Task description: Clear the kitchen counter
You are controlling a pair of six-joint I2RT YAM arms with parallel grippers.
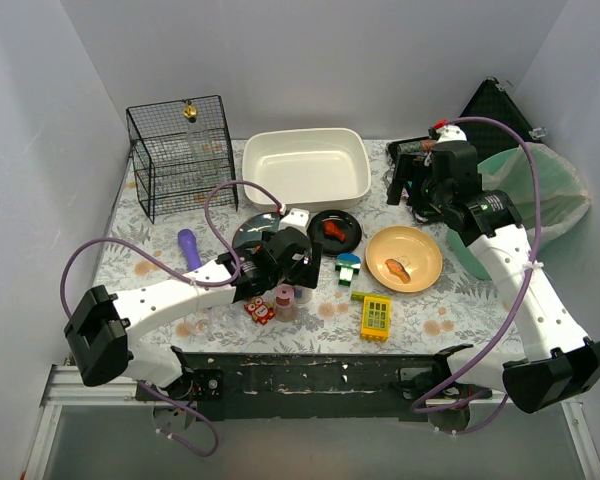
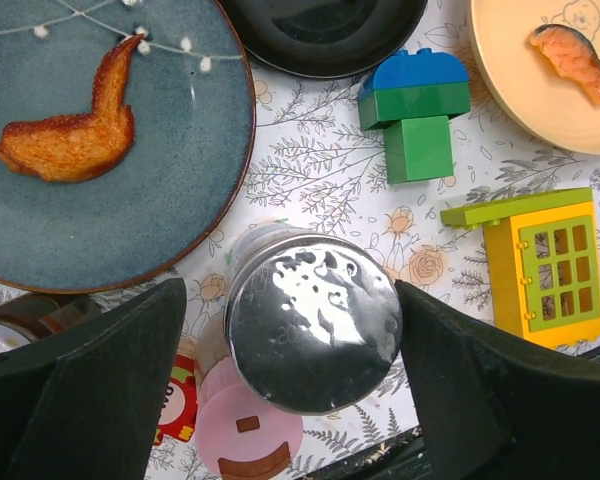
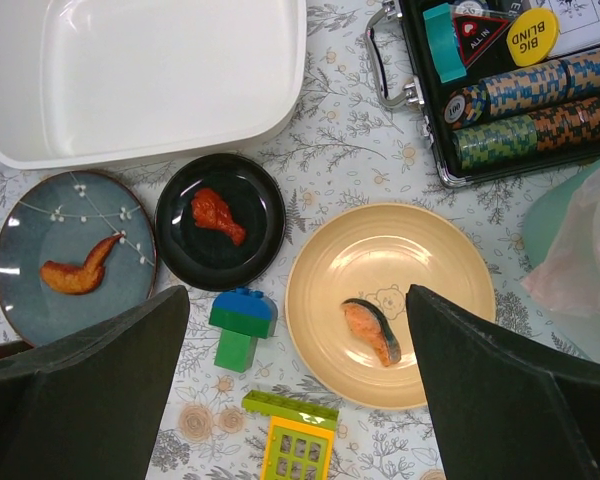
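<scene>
White cloth with grey leaves and flowers covers the counter. It fills the middle of the top view and many things sit on it.

At the back left stands a black wire cage. A purple thing lies in front of it. Next comes a blue plate with a brown bit of food on it.

The left gripper hangs low, just in front of that plate. Its jaws are apart, one on each side of a jar with a shiny lid. One jaw is right by the lid and the other shows a small gap. A pink round thing and a small red thing sit just beside the jar, by the front edge.

A white basin stands at the back in the middle. In front of it is a black plate with a chicken leg. Near that plate stands a blue and green block, and a yellow window block lies closer to the front. Beside them is a cream plate with a piece of fish.

The right gripper is up above these things. Its jaws are wide apart and hold nothing.

At the back right lies an open case of chips, next to a green bin with a bag in it.
</scene>
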